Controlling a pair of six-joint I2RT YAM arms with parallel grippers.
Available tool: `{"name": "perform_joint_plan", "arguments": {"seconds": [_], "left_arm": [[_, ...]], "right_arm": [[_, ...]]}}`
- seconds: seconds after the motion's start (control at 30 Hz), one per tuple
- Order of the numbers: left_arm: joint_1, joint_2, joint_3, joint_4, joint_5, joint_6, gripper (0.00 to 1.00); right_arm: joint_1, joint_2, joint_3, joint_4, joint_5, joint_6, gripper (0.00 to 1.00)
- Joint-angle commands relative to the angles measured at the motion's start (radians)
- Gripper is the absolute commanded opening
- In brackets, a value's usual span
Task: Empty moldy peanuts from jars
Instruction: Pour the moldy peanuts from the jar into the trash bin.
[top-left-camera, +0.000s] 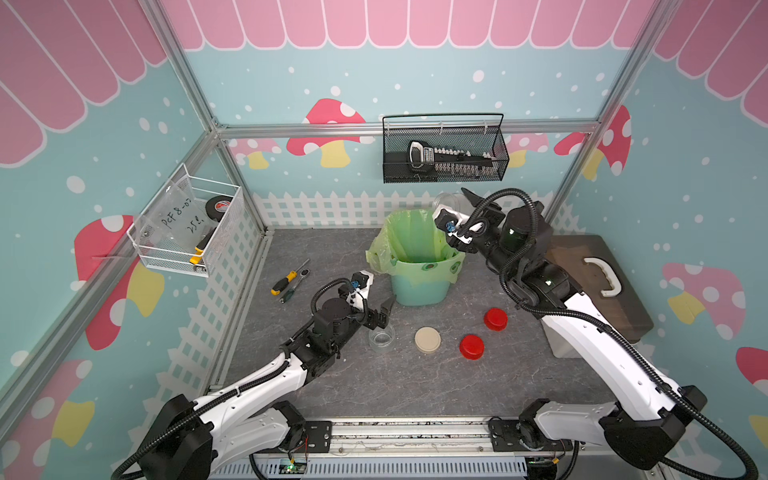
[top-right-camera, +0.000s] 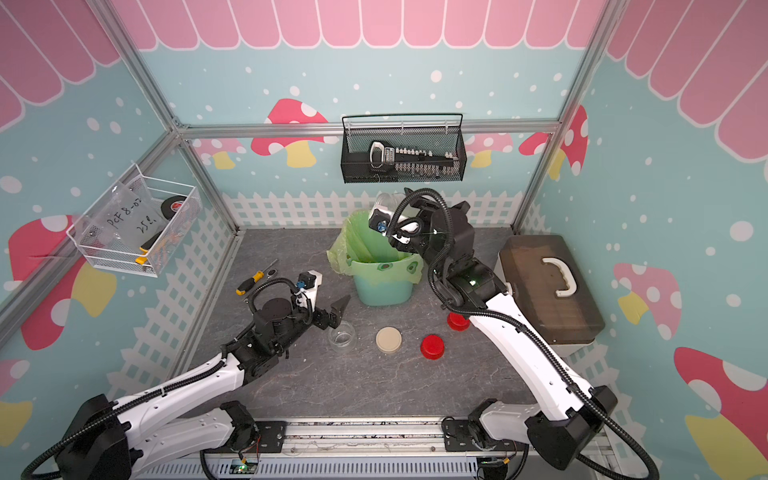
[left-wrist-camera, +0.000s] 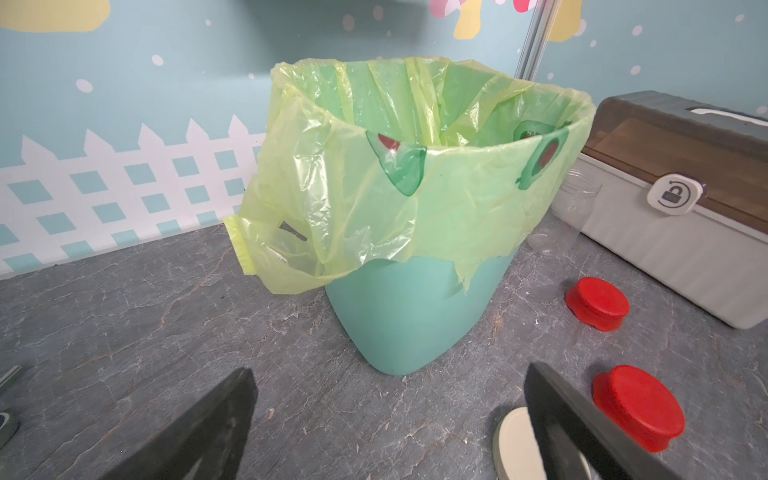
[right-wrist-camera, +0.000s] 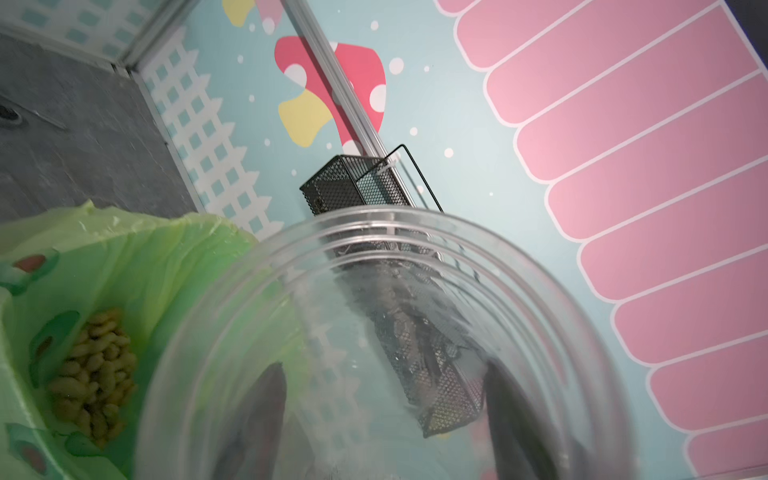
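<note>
- moldy peanuts (right-wrist-camera: 93, 374): a heap at the bottom of the green bag (top-left-camera: 411, 237), below and to one side of the right pincer (right-wrist-camera: 386, 419). None shows in any jar.
- tilted jar (top-left-camera: 446, 201): clear and lidless, clamped between the right pincer's partly closed jaws and held above the back rim of the teal bin (top-left-camera: 419, 286). Probably held this way to tip its contents into the bag. It looks empty.
- teal bin: under the right pincer and just ahead of the left pincer (top-left-camera: 382, 312). The bag is folded over its rim and the mouth is wide open.
- left pincer: jaws spread wide, gripping nothing, well above the table (top-left-camera: 374, 386).
- standing jar (top-left-camera: 381, 338): upright, lidless and empty, just beside the left pincer.
- third jar (left-wrist-camera: 575, 216): upright and lidless, beyond the bin from the left pincer. It sits in the tight gap between the bin and the toolbox (top-right-camera: 552, 286).
- beige lid (top-left-camera: 427, 340) and red lids (top-left-camera: 471, 346) (top-left-camera: 495, 319): flat on the table to the left pincer's right, apart from each other.
- Room: the table nearer the arm bases is bare. The black mesh basket (top-left-camera: 444, 153) hangs near, behind the right pincer, so lifting backward looks cramped.
</note>
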Motion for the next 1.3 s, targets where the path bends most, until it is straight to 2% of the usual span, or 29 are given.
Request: {"name": "perform_joint_plan", "arguments": {"seconds": [0.0, 0.2, 0.4, 0.5, 0.67, 0.73, 0.8, 1.03, 1.27], "left_arm": [[-0.002, -0.023, -0.007, 0.016, -0.010, 0.013, 0.99], [-0.001, -0.047, -0.018, 0.021, -0.009, 0.002, 0.99], [-0.002, -0.063, -0.026, 0.029, 0.014, -0.016, 0.99], [-0.002, -0.069, -0.029, 0.037, 0.025, -0.025, 0.99], [-0.001, -0.073, -0.033, 0.043, 0.026, -0.032, 0.99], [0.000, -0.072, -0.031, 0.042, 0.024, -0.033, 0.99], [-0.001, -0.066, -0.030, 0.044, 0.022, -0.030, 0.99], [0.000, -0.073, -0.033, 0.037, 0.016, -0.019, 0.99], [-0.001, -0.089, -0.042, 0.032, 0.005, -0.010, 0.99]], "right_arm": [[-0.003, -0.032, -0.034, 0.034, -0.167, 0.272, 0.27], [-0.003, -0.056, -0.099, 0.077, -0.286, 0.552, 0.25], [-0.008, -0.056, -0.127, 0.101, -0.366, 0.717, 0.24], [-0.024, -0.042, -0.113, 0.097, -0.427, 0.764, 0.24], [-0.066, -0.038, -0.125, 0.068, -0.343, 0.725, 0.23], [-0.084, -0.029, -0.117, 0.057, -0.319, 0.683, 0.23], [-0.084, -0.015, -0.101, 0.028, -0.261, 0.583, 0.23], [-0.085, 0.155, 0.117, -0.206, 0.064, 0.251, 0.24], [-0.040, 0.301, 0.200, -0.213, 0.400, -0.179, 0.24]]}}
